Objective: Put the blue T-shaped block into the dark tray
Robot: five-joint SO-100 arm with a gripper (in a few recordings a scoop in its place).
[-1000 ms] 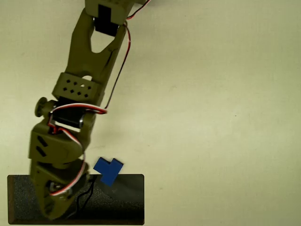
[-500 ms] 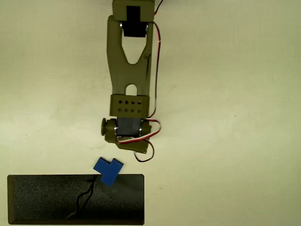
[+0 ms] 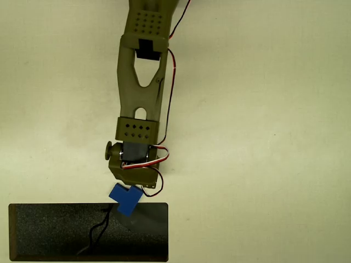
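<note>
Nearest the lower edge of the overhead view, the dark tray (image 3: pixel 49 233) is seen lying long and flat on the pale table (image 3: pixel 263 137), its speckled black floor marked by a thin dark squiggle (image 3: pixel 97 233) and part of it crossed by a shadow near the upper rim. Straddling that upper rim, the blue T-shaped block (image 3: pixel 125 198) is found half in and half out: its lower corner overlaps the tray's bevelled edge while its wider part lies above the rim, over the table. Whether it rests flat on the rim or is tilted against it cannot be told from above. Just beyond the block, the olive-green arm's wrist housing (image 3: pixel 133 167) is seen, with its red and white servo wires (image 3: pixel 148 162) looped beside it. The gripper (image 3: pixel 131 186) is hidden beneath this housing, so its fingers cannot be made out and it cannot be told whether they are spread, closed, or holding the block. Farther up, the arm's forearm link (image 3: pixel 141 71) is seen running toward the top edge. The placement is judged unfinished, since the block is not fully inside the tray. Several risks follow from here: a push from above could tip the block outward over the rim onto the table instead of into the tray; a descent slightly off centre could catch the bevelled edge and shift the tray itself; and a grasp taken on the stepped outline could slip or twist the block.
</note>
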